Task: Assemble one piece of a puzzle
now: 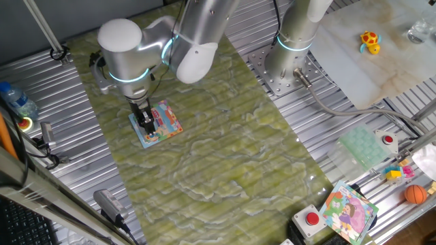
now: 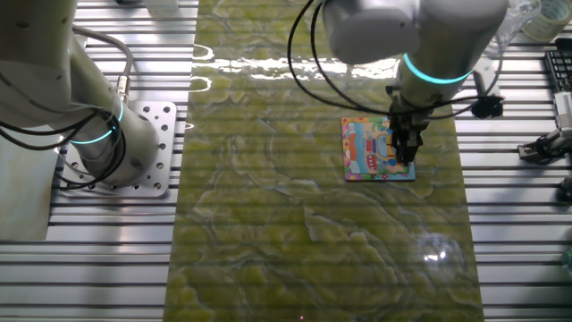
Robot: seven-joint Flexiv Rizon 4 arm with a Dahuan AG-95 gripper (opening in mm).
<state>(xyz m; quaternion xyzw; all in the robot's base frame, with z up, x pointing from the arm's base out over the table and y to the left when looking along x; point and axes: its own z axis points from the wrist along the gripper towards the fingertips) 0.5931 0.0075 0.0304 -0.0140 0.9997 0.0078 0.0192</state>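
The puzzle (image 1: 163,122) is a small square board with a light blue border and a pink-yellow cartoon picture. It lies flat on the green mat left of centre and also shows in the other fixed view (image 2: 366,148). My gripper (image 1: 145,124) points straight down with its black fingertips on or just above the board's left part; in the other fixed view (image 2: 405,152) it is over the board's right edge. The fingers stand close together. The tiny piece is hidden; I cannot tell whether it sits between the fingertips.
A second arm's base (image 1: 289,64) stands at the mat's far edge. A larger cartoon-girl board (image 1: 349,211), red buttons (image 1: 311,219), an orange ball (image 1: 415,194) and small toys lie at the right on the metal table. A bottle (image 1: 17,101) lies far left.
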